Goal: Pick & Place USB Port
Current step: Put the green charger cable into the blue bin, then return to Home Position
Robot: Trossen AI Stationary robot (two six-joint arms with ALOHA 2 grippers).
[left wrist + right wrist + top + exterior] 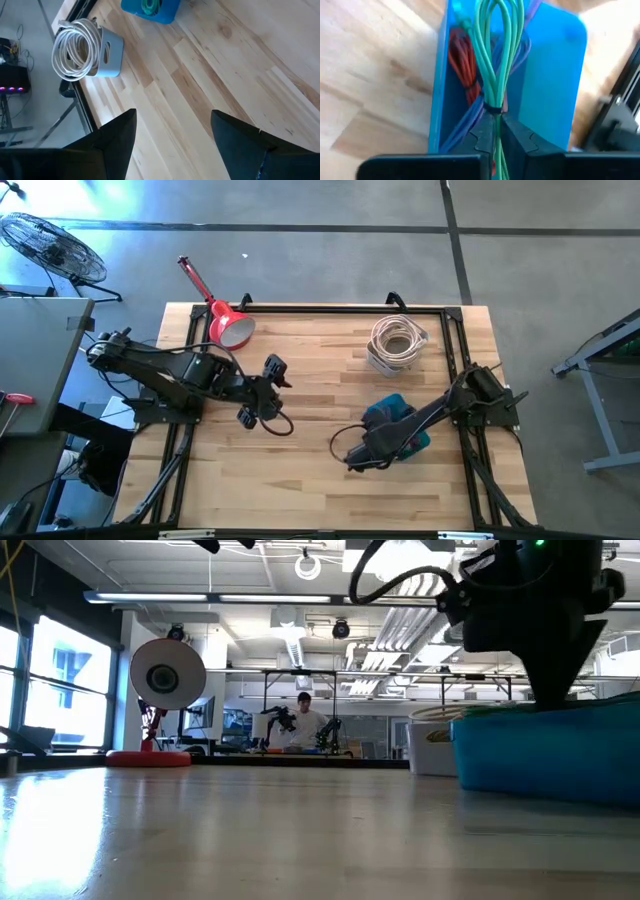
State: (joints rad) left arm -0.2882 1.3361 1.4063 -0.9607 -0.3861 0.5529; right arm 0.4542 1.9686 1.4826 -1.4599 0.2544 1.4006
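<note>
Far left on my overhead feed, the red desk lamp with its round shade [229,327] sits at the back corner of the light butcher-block wooden table [300,480], out of play. Next along, the left gripper [258,392] hangs over the table's left-centre, jaws wide apart and holding nothing; I would leave it parked there.

Moving right, a coil of white cable resting in the top of a small grey box [396,343] lies near the back right corner, well apart from the work.

The work itself is at the bright blue plastic bin [400,423] on the right half. The right gripper [496,134] is down over that bin with its jaws pinched together on the bundled green USB cable [495,55], gripping at the black tie where the loops gather. A red cable bundle [465,62] and purplish-blue cables [470,125] lie beside it inside the bin.

I judge this to be the lift-out. To do it well, I would pull straight up and slowly, watching that the green loops clear the bin wall and do not drag the red bundle along. I would keep the grip at the tie so the loops hang evenly.
</note>
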